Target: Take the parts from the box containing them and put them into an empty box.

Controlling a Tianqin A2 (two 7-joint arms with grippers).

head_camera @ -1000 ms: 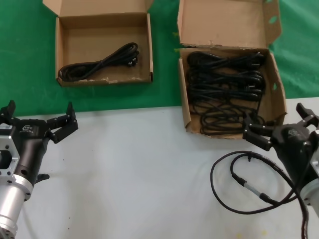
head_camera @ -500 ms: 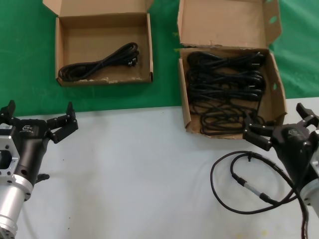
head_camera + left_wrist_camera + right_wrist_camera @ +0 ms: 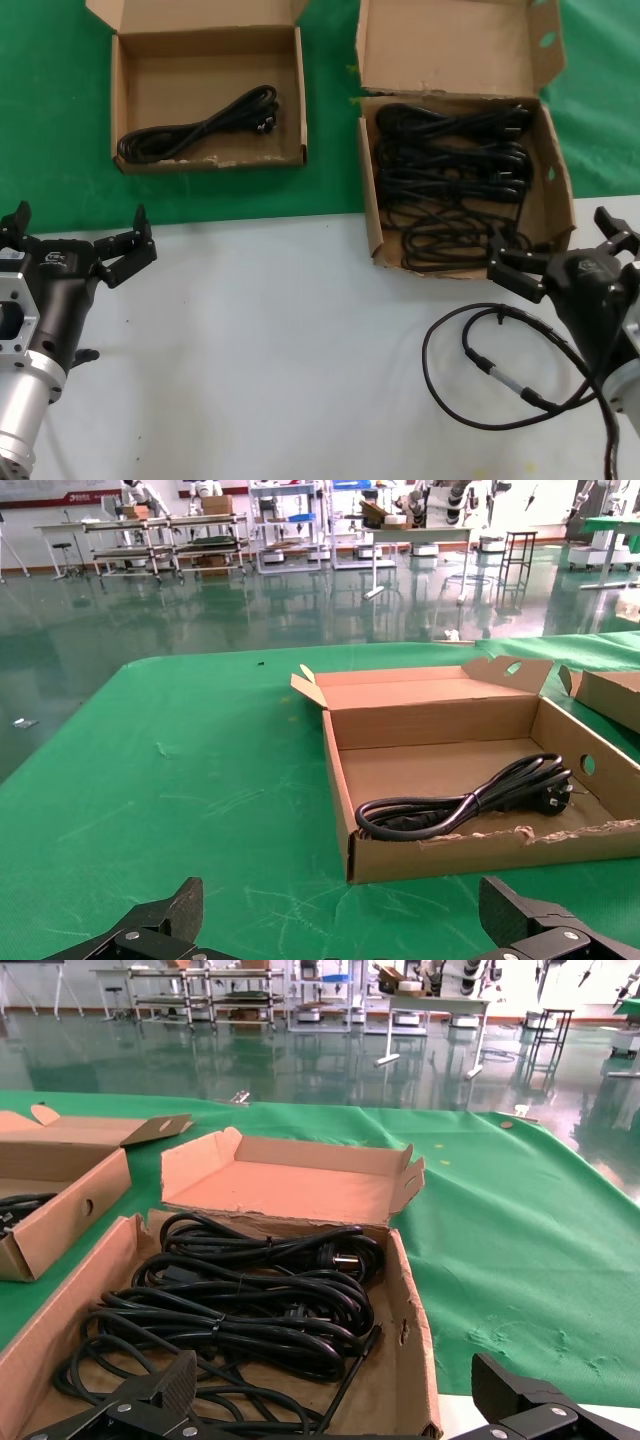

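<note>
The long cardboard box (image 3: 367, 200) with oval holes stands at the back right and holds several looped black power cords (image 3: 450, 180). The squarish shallow box (image 3: 117, 100) stands at the back left with one cord bundle (image 3: 200, 130) in it. My right gripper (image 3: 560, 245) is open and empty, just in front of the long box's near right corner. The right wrist view shows that gripper (image 3: 335, 1380), the cords (image 3: 250, 1300) and the box wall (image 3: 410, 1320). My left gripper (image 3: 78, 232) is open and empty, well in front of the squarish box (image 3: 480, 855). The left wrist view shows that gripper (image 3: 340, 910) and the cord (image 3: 460, 805).
A thicker black cable with silver connectors (image 3: 497, 377) lies looped on the white table surface (image 3: 280, 340) by my right arm. Green cloth (image 3: 330, 150) covers the table's far part under both boxes, with a gap between them.
</note>
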